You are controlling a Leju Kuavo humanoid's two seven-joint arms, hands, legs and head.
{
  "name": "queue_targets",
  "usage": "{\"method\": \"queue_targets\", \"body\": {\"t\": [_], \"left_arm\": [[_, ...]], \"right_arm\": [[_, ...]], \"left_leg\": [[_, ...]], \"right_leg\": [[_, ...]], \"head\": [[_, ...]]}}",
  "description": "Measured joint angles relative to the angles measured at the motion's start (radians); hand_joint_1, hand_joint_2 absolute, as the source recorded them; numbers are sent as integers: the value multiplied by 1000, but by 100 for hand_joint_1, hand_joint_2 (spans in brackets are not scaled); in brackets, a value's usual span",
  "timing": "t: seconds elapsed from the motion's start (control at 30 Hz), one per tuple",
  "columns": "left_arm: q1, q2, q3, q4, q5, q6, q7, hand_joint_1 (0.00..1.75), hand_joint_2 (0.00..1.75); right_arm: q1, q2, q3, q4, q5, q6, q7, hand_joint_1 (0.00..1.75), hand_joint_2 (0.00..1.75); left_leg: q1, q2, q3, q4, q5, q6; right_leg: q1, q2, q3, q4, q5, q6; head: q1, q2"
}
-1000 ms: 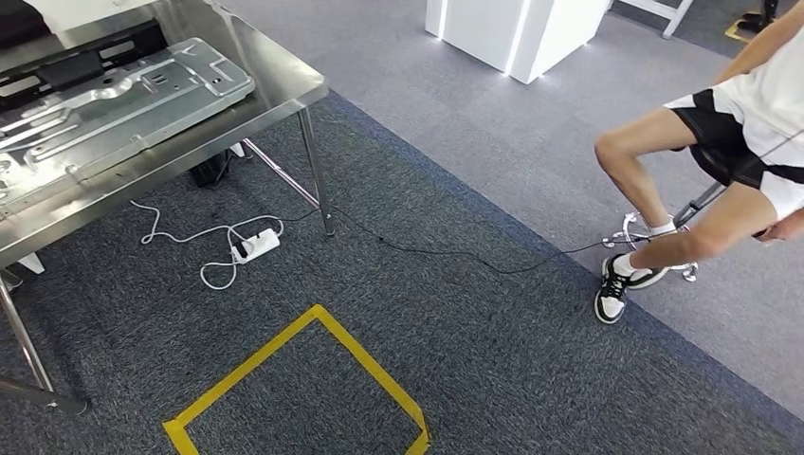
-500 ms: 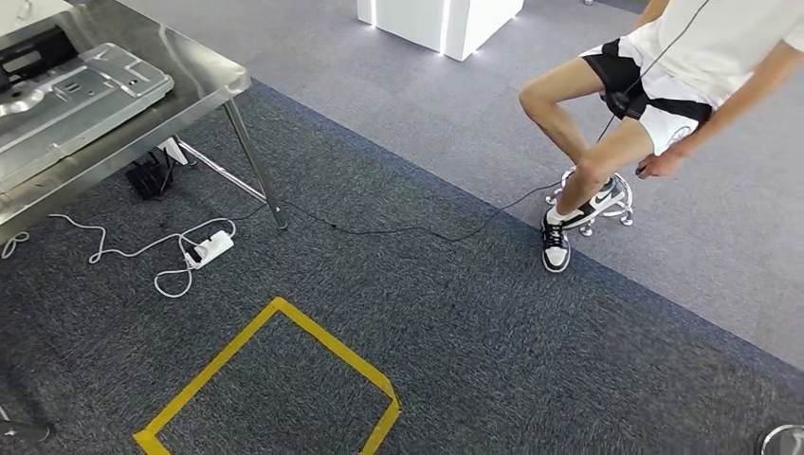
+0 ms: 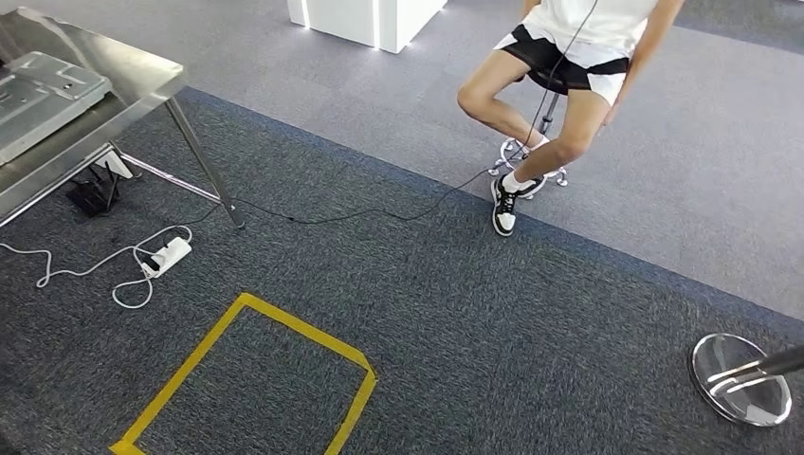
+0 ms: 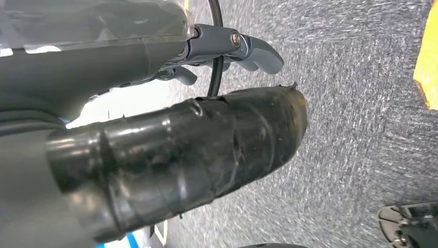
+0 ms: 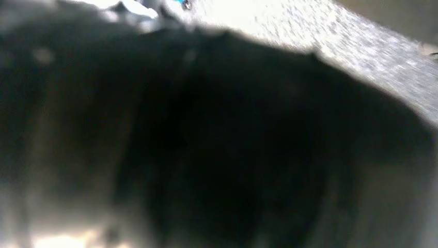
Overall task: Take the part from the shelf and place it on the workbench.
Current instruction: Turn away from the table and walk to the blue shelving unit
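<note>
Yellow tape square [image 3: 248, 379] marks carpet beside steel workbench [image 3: 142, 81]; person [image 3: 559, 66] sits nearby.

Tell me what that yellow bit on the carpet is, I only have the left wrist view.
Observer: Most likely the yellow tape outline. The head view shows it as a rough square on the dark carpet just ahead.
Operator: Workbench close?
Observer: The steel workbench stands at the head view's upper left, with a grey metal panel lying on it.
Operator: Anyone nearby?
Observer: A person sits on a stool farther ahead, on the lighter carpet.
</note>
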Motion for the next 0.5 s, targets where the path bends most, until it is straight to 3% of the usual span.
{"method": "queue_targets", "body": {"t": [0.03, 0.07, 0.1, 0.13, 0.17, 0.2, 0.23, 0.3, 0.33, 0.37, 0.4, 0.43, 0.5], "left_arm": [[-2, 1, -4, -1, 0, 0, -1, 0, 0], [-3, 2, -7, -2, -1, 0, -1, 0, 0], [-4, 3, -9, -2, -1, 0, -2, 0, 0], [-5, 4, -10, -3, -1, 0, -2, 0, 0], [-6, 4, -10, -3, -1, 0, -2, 0, 0], [-6, 4, -10, -3, -1, 0, -3, 0, 0], [-6, 4, -11, -3, -1, 0, -4, 0, 0], [-2, 4, -11, -3, 0, -1, -14, 0, 0], [-1, 4, -11, -3, 4, -1, -24, 0, 0], [-1, 4, -11, -3, 12, -3, -37, 0, 0], [-3, 4, -10, -3, 24, -8, -51, 0, 0], [-6, 4, -10, -3, 38, -14, -64, 0, 0], [-10, 4, -7, -3, 66, -29, -81, 0, 0]], "right_arm": [[-1, 2, 0, -1, 0, -1, 0, 0, 0], [-1, 5, 0, -1, 0, -2, 0, 0, 0], [-2, 8, 0, -2, 0, -4, -1, 0, 0], [-1, 9, 0, -2, 0, -6, -1, 0, 0], [0, 10, 0, -2, 0, -6, -1, 0, 0], [1, 10, 0, -1, 0, -6, -1, 0, 0], [1, 10, 0, -1, -2, -5, 0, 0, 0], [-1, 10, -1, 0, -6, 0, 1, 0, 0], [-2, 10, -2, 0, -7, 5, 1, 0, 0], [-2, 10, -3, 0, -5, 11, 1, 0, 0], [-1, 10, -3, 0, -1, 18, 0, 0, 0], [-1, 10, -3, 0, 4, 24, -1, 0, 0], [0, 11, -3, 0, 14, 37, -2, 0, 0]], "left_leg": [[0, 7, -16, 12, 6, -6], [0, 15, -27, 22, 11, -14], [0, 23, -33, 30, 16, -21], [3, 33, -37, 33, 22, -28], [7, 39, -40, 34, 28, -36], [13, 31, -45, 40, 22, -44], [17, 11, -54, 57, -3, -51], [19, -44, -82, 144, -104, -55], [17, -61, -96, 206, -157, -50], [15, -68, -105, 266, -189, -44], [12, -70, -103, 306, -195, -36], [7, -72, -89, 319, -175, -27], [-9, -86, -14, 247, -105, -4]], "right_leg": [[-2, -19, 61, -76, -7, 6], [0, -35, 111, -145, -27, 3], [4, -46, 141, -194, -48, -3], [12, -45, 149, -220, -59, -14], [16, -39, 140, -223, -55, -29], [19, -34, 128, -223, -45, -40], [21, -27, 116, -223, -34, -52], [28, -13, 85, -223, -7, -71], [33, -4, 67, -223, 7, -78], [39, 7, 51, -222, 21, -82], [45, 18, 34, -221, 34, -85], [50, 29, 16, -220, 46, -86], [56, 53, -16, -216, 69, -87]], "head": [[0, 0], [-1, 0], [-1, 0], [-2, 0], [-2, 0], [-2, 0], [-3, 0], [-4, 0], [-5, 0], [-5, 0], [-5, 0], [-5, 0], [-5, 0]]}}
